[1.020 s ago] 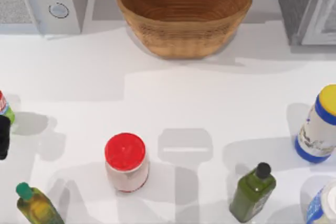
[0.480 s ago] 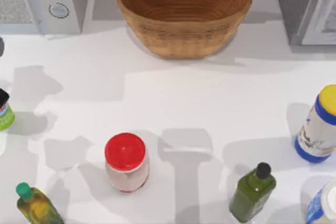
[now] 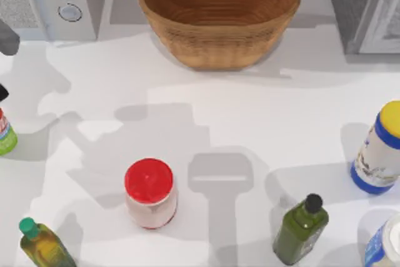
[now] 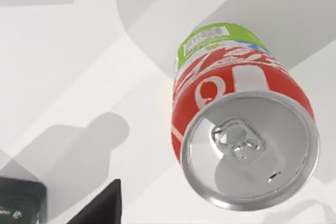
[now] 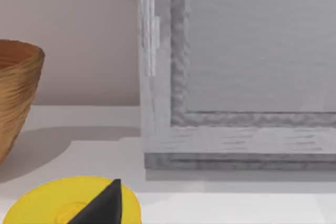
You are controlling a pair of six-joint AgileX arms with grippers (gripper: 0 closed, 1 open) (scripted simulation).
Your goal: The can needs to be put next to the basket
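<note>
At the table's far left edge the can [image 3: 5,137] is standing upright, well apart from the basket [image 3: 219,14] at the back centre. The left gripper [image 3: 5,39] is hovering above it; the left wrist view is looking down on the can's [image 4: 239,129] silver top, with one dark fingertip [image 4: 102,208] showing at the frame edge, so I cannot tell how far its fingers are spread. To grasp well, it should be descending straight, centring on the can's body below the rim, and closing squarely. The jar [image 3: 150,192] is standing nearer the middle. The right gripper [image 5: 102,205] is idling by the yellow lid [image 5: 63,203]; its fingers cannot be judged.
</note>
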